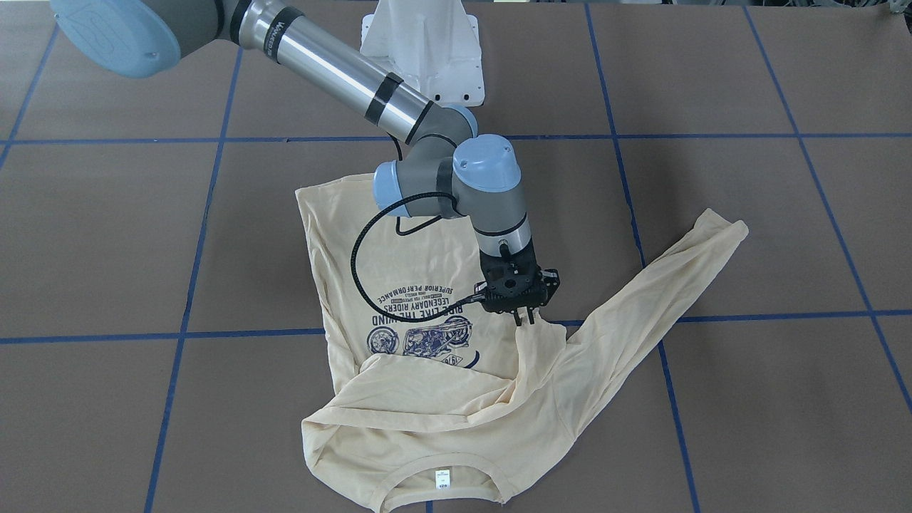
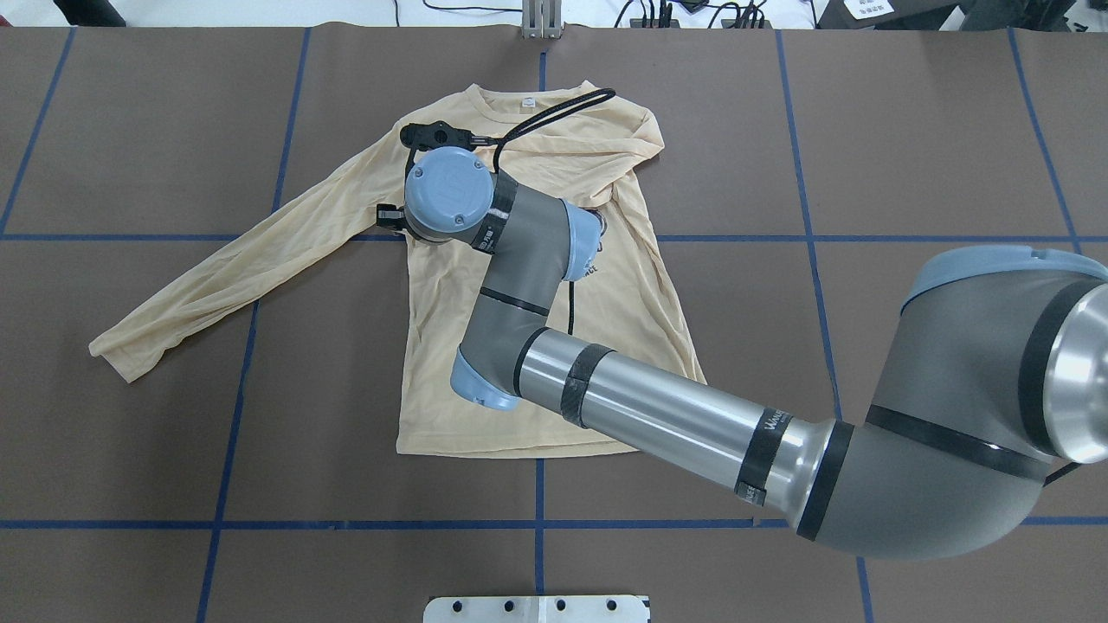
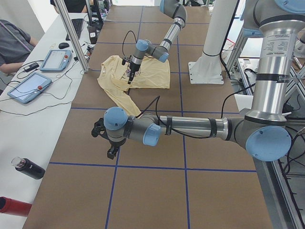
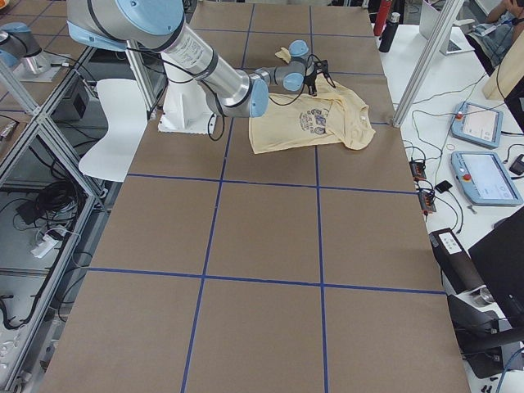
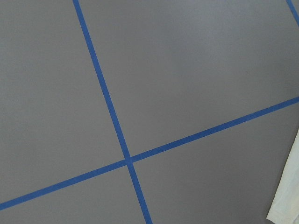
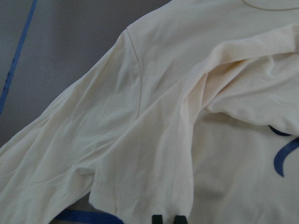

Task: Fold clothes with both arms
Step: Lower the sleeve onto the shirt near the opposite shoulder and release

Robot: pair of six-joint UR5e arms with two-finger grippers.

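My right gripper [image 1: 525,318] is closing on the folded sleeve cuff of the thin cream long-sleeved T-shirt [image 1: 427,406], which lies print-up, far and central on the brown table [image 2: 130,389]. My left gripper [image 3: 110,153] hangs above the bare table, but I cannot tell whether it is open or closed. The cuff may slip from so small a pinch, leaving the fold crooked.

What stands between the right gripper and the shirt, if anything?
Nothing visible does. The right gripper hangs directly over the shirt, its fingertips at the folded sleeve's cuff. Its cable loops off to the side.
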